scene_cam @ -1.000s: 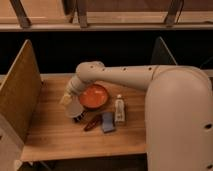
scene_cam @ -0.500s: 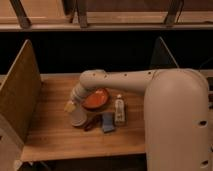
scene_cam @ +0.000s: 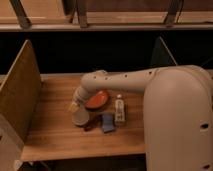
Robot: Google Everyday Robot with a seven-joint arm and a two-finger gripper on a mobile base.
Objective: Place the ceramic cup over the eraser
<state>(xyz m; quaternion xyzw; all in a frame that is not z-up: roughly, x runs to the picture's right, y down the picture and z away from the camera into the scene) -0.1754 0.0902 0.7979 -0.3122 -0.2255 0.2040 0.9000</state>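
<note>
On the wooden counter [scene_cam: 55,135] we see the ceramic cup [scene_cam: 80,118] left of the other things, its pale round form tilted toward us just below the claw [scene_cam: 76,103]. We cannot tell whether it holds anything. The claw sits right above the cup and seems to touch it, but we cannot tell whether it grips the cup. Just right of the cup a dark shape, perhaps the eraser [scene_cam: 91,122], lies low on the counter, partly hidden by the cup. Above it the orange-red bowl [scene_cam: 97,99] looks empty. Further right lie the light blue pad [scene_cam: 107,122] and the white bottle-like thing [scene_cam: 119,110]. The arm [scene_cam: 125,80] reaches from the big rounded body on the right, leftward across the counter, bending down at its wrist.
</note>
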